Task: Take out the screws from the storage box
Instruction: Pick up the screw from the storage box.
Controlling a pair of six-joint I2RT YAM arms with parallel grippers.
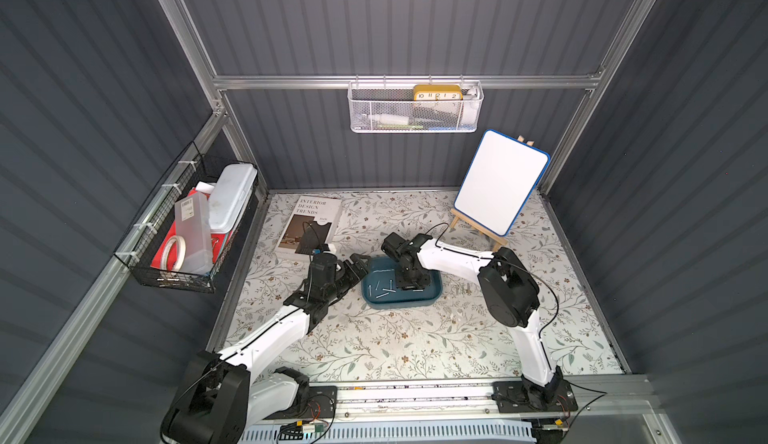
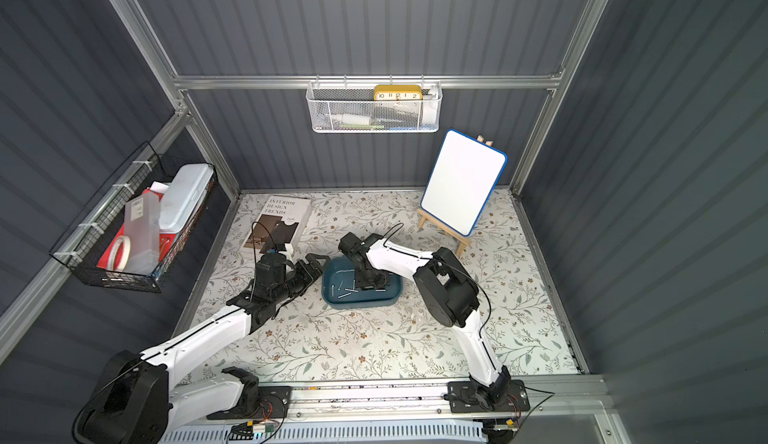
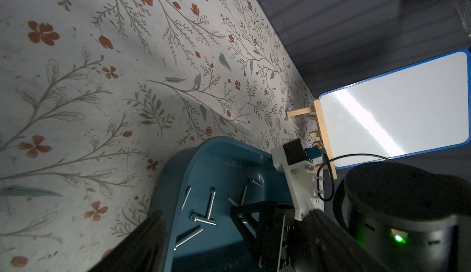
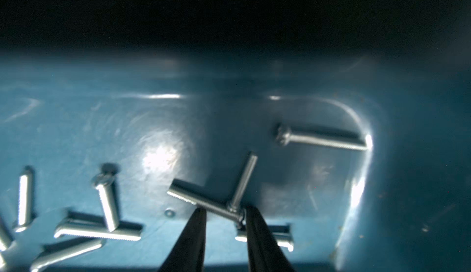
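Note:
The teal storage box (image 1: 399,304) (image 2: 358,304) sits mid-table with several silvery screws (image 1: 382,294) (image 2: 343,295) on its floor. My right gripper (image 1: 409,284) (image 2: 370,284) reaches down into the box. In the right wrist view its jaws (image 4: 224,210) stand narrowly apart, and one screw (image 4: 204,202) lies across the tips with its head against one finger (image 4: 254,232). My left gripper (image 1: 360,264) (image 2: 314,264) hangs open at the box's left end. In the left wrist view the box rim (image 3: 173,181) and loose screws (image 3: 204,219) lie between its fingers (image 3: 145,242). A few screws (image 1: 461,289) rest on the table right of the box.
A book (image 1: 309,223) lies at the back left. A whiteboard on a wooden easel (image 1: 500,182) stands at the back right. A black wire basket (image 1: 183,229) with boxes and tape hangs on the left wall, and a white mesh basket (image 1: 415,109) hangs on the back wall.

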